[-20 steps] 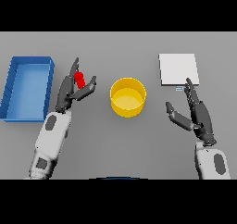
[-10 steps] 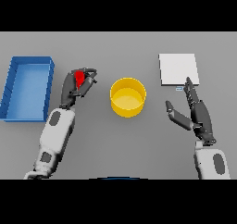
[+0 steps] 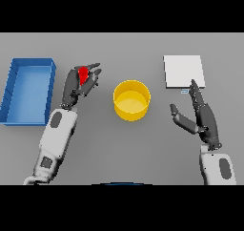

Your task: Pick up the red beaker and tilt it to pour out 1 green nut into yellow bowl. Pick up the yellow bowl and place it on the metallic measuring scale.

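Note:
The small red beaker (image 3: 83, 75) is in my left hand (image 3: 76, 86), whose fingers curl round it, left of the yellow bowl (image 3: 131, 99). The beaker is lifted and partly hidden by the fingers; no green nut shows. The bowl stands in the middle of the grey table and looks empty. The metallic measuring scale (image 3: 183, 71) is a pale square plate at the back right. My right hand (image 3: 202, 118) is open, right of the bowl and just in front of the scale, touching nothing.
A blue rectangular bin (image 3: 28, 89) lies at the far left of the table, beside my left arm.
My left hand has closed round the red beaker and raised it slightly, shifting a little toward the bowl. The right hand has stayed where it was.

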